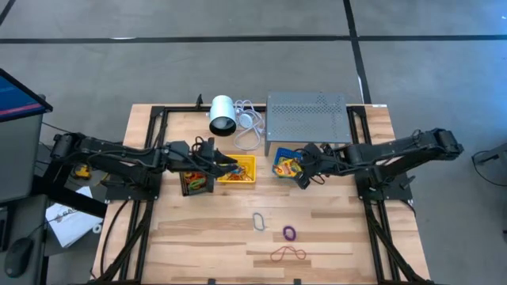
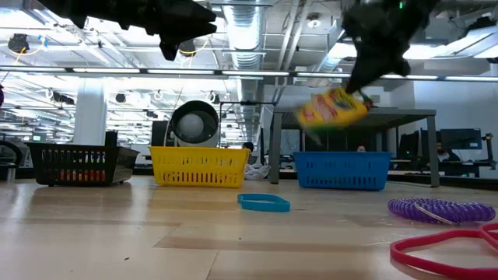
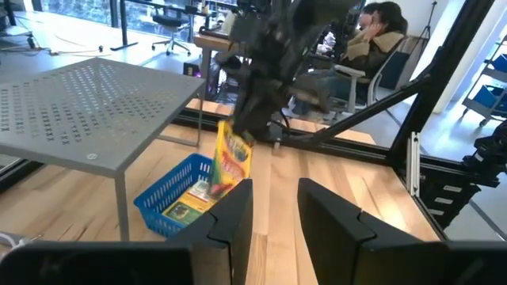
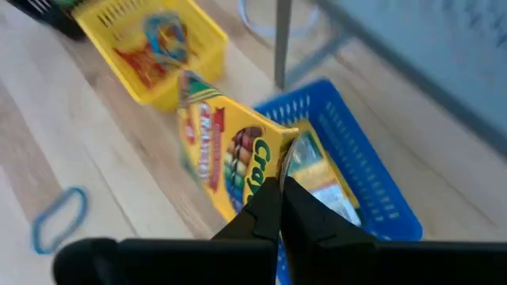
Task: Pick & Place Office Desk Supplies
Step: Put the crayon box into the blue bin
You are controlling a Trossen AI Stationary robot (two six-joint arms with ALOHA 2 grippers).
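My right gripper (image 4: 279,188) is shut on a yellow-and-green crayon box (image 4: 226,146), which hangs in the air over the blue tray (image 1: 285,165). In the low view the box (image 2: 333,109) is well above the tray's rim (image 2: 342,169). Another crayon box (image 3: 188,207) lies inside the blue tray. My left gripper (image 3: 276,194) is only slightly open and holds nothing. It points about level and hovers over the yellow tray (image 1: 239,171), which has rubber bands in it. My right gripper pinches the crayon box between its two fingers at one end (image 4: 269,170). The fingers slant down from the table's right side. The box hangs tilted below the fingers (image 3: 232,158), lifted clear of the blue tray.
A black tray (image 1: 195,182) stands left of the yellow one. A grey perforated rack (image 1: 309,119) and a white cylinder (image 1: 223,115) with its cable are at the far side. A blue loop (image 1: 258,222), a purple ring (image 1: 290,233) and a red rubber band (image 1: 287,253) lie on the near boards.
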